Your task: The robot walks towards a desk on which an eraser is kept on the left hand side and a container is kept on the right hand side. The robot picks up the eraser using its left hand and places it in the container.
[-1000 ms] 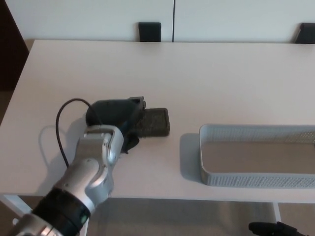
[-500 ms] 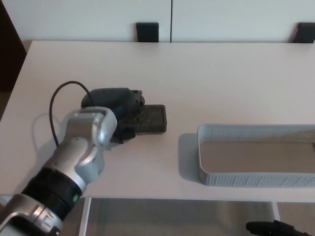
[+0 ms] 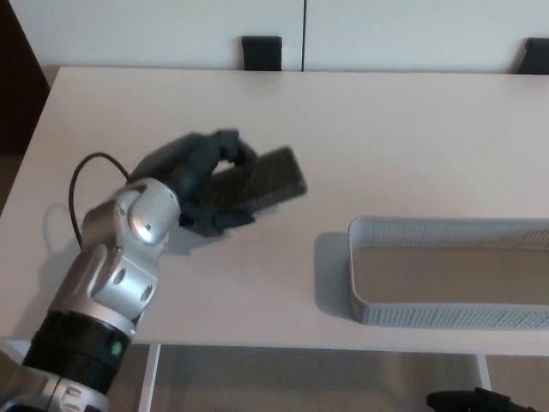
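— Which way is the eraser (image 3: 262,178) pointing?
— It is tilting, its long axis running from the left hand (image 3: 199,176) up and toward the container (image 3: 446,314).
— And the hand?
— Its fingers are clamping the eraser's near end, holding it just above the table (image 3: 386,129), the free end sticking out toward the container.
— The container?
— It is sitting well apart from the eraser, showing only its bare floor.
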### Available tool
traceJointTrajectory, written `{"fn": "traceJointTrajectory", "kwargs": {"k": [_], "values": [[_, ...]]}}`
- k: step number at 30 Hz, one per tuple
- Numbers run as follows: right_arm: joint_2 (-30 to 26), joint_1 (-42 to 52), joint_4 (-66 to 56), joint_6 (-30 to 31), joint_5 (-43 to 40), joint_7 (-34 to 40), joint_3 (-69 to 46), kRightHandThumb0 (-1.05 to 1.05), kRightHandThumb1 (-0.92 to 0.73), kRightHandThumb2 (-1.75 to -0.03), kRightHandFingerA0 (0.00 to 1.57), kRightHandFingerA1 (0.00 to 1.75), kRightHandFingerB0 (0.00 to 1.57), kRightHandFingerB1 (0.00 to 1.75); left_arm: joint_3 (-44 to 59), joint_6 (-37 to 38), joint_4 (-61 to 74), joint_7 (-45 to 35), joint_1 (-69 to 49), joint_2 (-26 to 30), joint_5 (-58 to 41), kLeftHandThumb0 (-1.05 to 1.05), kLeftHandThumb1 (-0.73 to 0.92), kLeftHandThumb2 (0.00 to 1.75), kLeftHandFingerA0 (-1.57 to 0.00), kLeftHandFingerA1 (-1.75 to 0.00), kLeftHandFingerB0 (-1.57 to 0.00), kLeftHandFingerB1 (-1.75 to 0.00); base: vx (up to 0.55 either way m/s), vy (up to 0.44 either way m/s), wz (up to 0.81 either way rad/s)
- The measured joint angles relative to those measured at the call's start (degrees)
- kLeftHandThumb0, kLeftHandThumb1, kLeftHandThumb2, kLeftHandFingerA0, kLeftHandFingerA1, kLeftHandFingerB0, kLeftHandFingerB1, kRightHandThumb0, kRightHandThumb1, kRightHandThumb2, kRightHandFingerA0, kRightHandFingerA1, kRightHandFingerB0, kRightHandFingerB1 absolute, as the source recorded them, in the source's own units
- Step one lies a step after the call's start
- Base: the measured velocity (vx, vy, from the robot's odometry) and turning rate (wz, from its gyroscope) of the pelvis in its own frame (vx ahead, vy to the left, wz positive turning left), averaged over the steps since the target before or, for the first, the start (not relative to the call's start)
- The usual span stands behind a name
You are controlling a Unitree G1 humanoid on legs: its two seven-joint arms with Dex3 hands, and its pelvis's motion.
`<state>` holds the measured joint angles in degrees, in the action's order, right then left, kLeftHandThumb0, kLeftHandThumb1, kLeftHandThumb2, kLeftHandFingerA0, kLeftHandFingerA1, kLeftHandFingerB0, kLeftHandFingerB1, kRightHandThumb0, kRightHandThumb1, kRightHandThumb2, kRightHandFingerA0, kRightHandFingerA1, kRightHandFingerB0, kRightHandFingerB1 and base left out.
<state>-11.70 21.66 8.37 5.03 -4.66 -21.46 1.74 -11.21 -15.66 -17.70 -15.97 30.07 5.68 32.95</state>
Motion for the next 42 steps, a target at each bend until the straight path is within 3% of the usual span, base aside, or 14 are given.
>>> {"fn": "traceJointTrajectory", "kwargs": {"k": [1, 7, 9, 10, 15, 16, 21, 22, 23, 24, 28, 29, 35, 42], "values": [[0.0, 0.0, 0.0, 0.0, 0.0, 0.0, 0.1, -0.47, -0.51, -0.55, 0.58, 0.59, 0.42, 0.48, 0.4, 0.0, 1.9, -0.1, 0.0, -0.3, -0.6, -0.29, 0.74, 0.66, -0.77, -1.49, -0.79, -0.78, 0.0, 0.0, 0.0], [0.0, 0.0, 0.0, 0.2, 0.0, -0.3, 0.1, -0.41, -0.52, -0.54, 0.6, 0.59, 0.43, 0.48, -0.2, 0.0, 13.8, -1.3, -0.9, -2.8, -3.4, -0.45, 0.75, 0.68, -0.86, -1.54, -0.82, -1.14, 0.0, 0.0, 0.0], [0.0, 0.0, 0.0, 0.4, 0.0, -0.4, 0.1, -0.42, -0.53, -0.55, 0.59, 0.59, 0.42, 0.48, -1.2, -0.1, 17.3, -1.8, -1.4, -3.5, -4.0, -0.45, 0.76, 0.67, -0.9, -1.5, -0.82, -1.15, 0.0, 0.0, 0.0], [0.0, 0.0, 0.0, 0.4, 0.0, -0.4, 0.2, -0.43, -0.52, -0.55, 0.6, 0.6, 0.43, 0.47, -2.0, -0.1, 19.1, -2.0, -1.7, -3.6, -4.1, -0.44, 0.76, 0.67, -0.85, -1.5, -0.85, -1.02, 0.0, 0.0, 0.0], [-0.1, 0.0, 0.1, 0.5, 0.1, -0.6, 0.3, -0.46, -0.51, -0.54, 0.62, 0.59, 0.46, 0.47, -8.4, -0.1, 28.5, -3.2, -3.3, -5.6, -4.5, -0.48, 0.77, 0.69, -0.89, -1.56, -0.81, -1.12, 0.0, 0.0, 0.0], [-0.3, 0.0, 0.1, 0.5, 0.2, -0.6, 0.4, -0.45, -0.51, -0.54, 0.62, 0.59, 0.46, 0.47, -10.8, -0.2, 30.6, -3.5, -3.9, -6.2, -4.4, -0.48, 0.6, 1.04, -1.13, -1.31, -0.8, -1.09, 0.0, 0.0, 0.0], [-1.3, 0.0, 0.3, 0.5, 0.9, -0.6, 1.2, -0.47, -0.51, -0.54, 0.61, 0.57, 0.47, 0.47, -18.3, -1.6, 31.8, -4.3, -4.0, -9.0, -4.0, -0.44, 0.59, 1.02, -1.13, -1.3, -0.81, -1.08, 0.0, 0.0, 0.0], [-1.4, 0.1, 0.3, 0.5, 1.0, -0.6, 1.3, -0.46, -0.51, -0.54, 0.61, 0.58, 0.47, 0.47, -18.8, -1.7, 31.4, -4.3, -4.0, -9.5, -4.0, -0.47, 0.77, 0.65, -0.85, -1.72, -0.77, -1.28, 0.0, 0.0, 0.0], [-1.5, 0.0, 0.3, 0.5, 1.0, -0.6, 1.4, -0.48, -0.51, -0.54, 0.62, 0.59, 0.47, 0.47, -19.7, -1.9, 30.5, -4.3, -4.0, -10.1, -4.0, -0.47, 0.78, 0.66, -0.85, -1.72, -0.75, -1.23, 0.0, 0.0, 0.0], [-1.5, 0.0, 0.3, 0.6, 1.0, -0.6, 1.4, -0.46, -0.51, -0.54, 0.6, 0.59, 0.47, 0.48, -20.0, -2.0, 29.9, -4.3, -4.0, -10.3, -4.0, -0.51, 0.59, 1.03, -1.13, -1.33, -0.79, -1.1, 0.0, 0.0, 0.0], [-1.6, -0.1, 0.2, 0.6, 1.0, -0.8, 1.6, -0.46, -0.51, -0.55, 0.61, 0.59, 0.47, 0.48, -21.9, -3.0, 25.4, -4.1, -3.8, -12.1, -3.9, -0.53, 0.59, 1.03, -1.11, -1.31, -0.81, -1.12, 0.0, 0.0, 0.0], [-1.7, -0.1, 0.2, 0.6, 1.0, -0.9, 1.6, -0.47, -0.51, -0.54, 0.63, 0.59, 0.48, 0.48, -22.0, -3.2, 24.2, -4.0, -3.7, -12.5, -3.9, -0.5, 0.74, 0.68, -0.83, -1.64, -0.77, -1.32, 0.0, 0.0, 0.0], [-2.1, -0.1, -0.5, 0.7, 1.1, -0.9, 2.0, -0.48, -0.51, -0.55, 0.63, 0.58, 0.48, 0.47, -21.7, -3.6, 16.5, -2.9, -2.8, -14.5, -4.0, -0.51, 0.73, 0.71, -0.84, -1.61, -0.78, -1.31, 0.0, 0.0, 0.0], [-2.3, 0.0, -0.8, 0.8, 1.6, -0.9, 2.2, -0.46, -0.52, -0.55, 0.62, 0.59, 0.46, 0.47, -19.8, -4.4, 9.8, -1.3, 1.0, -15.6, -4.0, -0.44, 0.75, 0.67, -0.78, -1.54, -0.8, -1.08, 0.0, 0.0, 0.0]]}}
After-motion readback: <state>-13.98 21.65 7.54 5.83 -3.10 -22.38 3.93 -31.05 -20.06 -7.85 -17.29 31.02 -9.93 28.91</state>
